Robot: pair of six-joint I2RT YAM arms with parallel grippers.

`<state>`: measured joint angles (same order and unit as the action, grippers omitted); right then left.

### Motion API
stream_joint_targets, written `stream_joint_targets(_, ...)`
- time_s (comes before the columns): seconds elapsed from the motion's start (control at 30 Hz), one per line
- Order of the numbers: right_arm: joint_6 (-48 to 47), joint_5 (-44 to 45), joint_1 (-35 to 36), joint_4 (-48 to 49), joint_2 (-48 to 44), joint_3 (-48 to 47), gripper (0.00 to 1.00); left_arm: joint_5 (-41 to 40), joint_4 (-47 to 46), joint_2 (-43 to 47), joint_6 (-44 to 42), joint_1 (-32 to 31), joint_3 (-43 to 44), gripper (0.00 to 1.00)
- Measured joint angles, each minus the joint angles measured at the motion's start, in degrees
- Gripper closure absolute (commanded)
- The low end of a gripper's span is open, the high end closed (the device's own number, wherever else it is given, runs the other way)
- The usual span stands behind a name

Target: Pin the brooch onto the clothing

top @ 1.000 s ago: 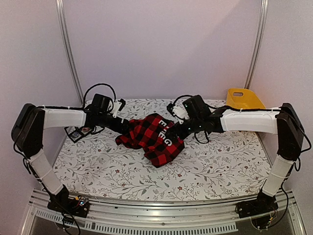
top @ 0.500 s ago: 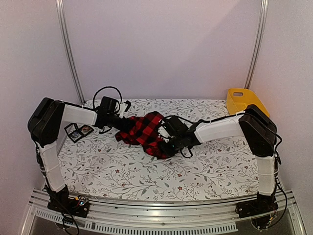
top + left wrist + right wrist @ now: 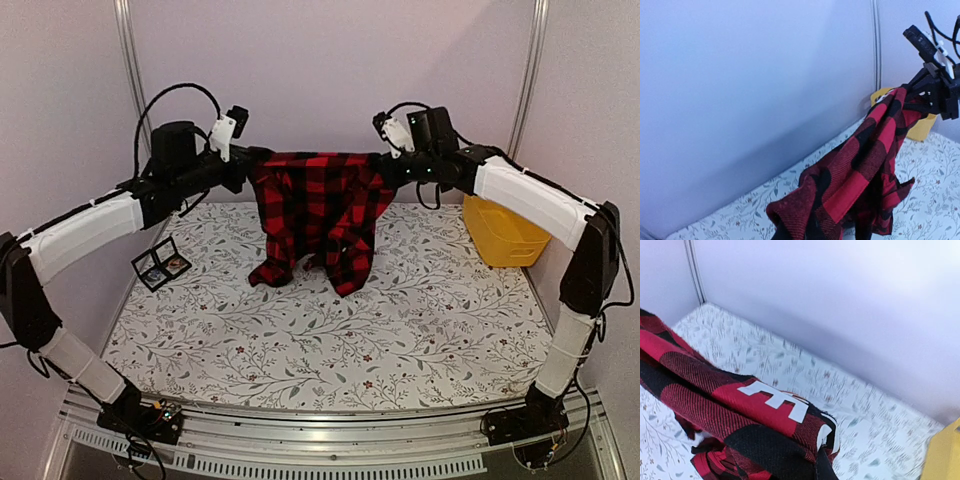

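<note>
The left hand [image 3: 247, 163] is clamped on one upper corner of the shirt [image 3: 320, 215]. The right hand [image 3: 386, 167] is clamped on the opposite corner. Both hands are raised well above the table [image 3: 330, 345] and level with each other, with the shirt's top edge stretched nearly straight between them. In each wrist view the bunched cloth hides that hand's own fingertips, so the grip itself shows only from above.

Below the hands the red-and-black checked shirt hangs in loose folds, with two lower ends reaching down toward the table. Whether they touch it I cannot tell. From the left wrist the cloth [image 3: 860, 175] runs in a band away to the right hand [image 3: 934, 94] at the far side. From the right wrist the fabric [image 3: 715, 415] lies folded close under the camera, and a white block letter E [image 3: 776, 400] shows on a red square.

A yellow bin [image 3: 500, 232] sits under the right forearm, just outside the right hand. A small black-framed tray [image 3: 160, 263] lies on the flower-patterned table, below and outside the left hand and well apart from the shirt. What it holds is too small to tell.
</note>
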<state>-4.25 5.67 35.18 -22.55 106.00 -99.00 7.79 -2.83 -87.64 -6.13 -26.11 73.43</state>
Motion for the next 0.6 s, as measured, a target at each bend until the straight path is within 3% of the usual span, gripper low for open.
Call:
stream_joint_targets(0.1, -5.6, 0.8, 0.2, 0.9, -4.7, -10.6, 1.0, -1.6, -1.2, 7.8, -3.1, -3.3, 4.3, 1.0)
stream_joint_targets(0.23, -10.8, -0.2, 2.6, 4.1, -10.0, -15.1, 1.0, -3.0, -3.0, 14.9, -7.0, -6.3, 6.3, 1.0)
stream_joint_targets(0.6, -13.8, -0.1, 2.3, 1.5, -11.6, -5.2, 1.0, -9.4, 2.2, 16.3, -9.3, -8.4, 0.7, 1.0)
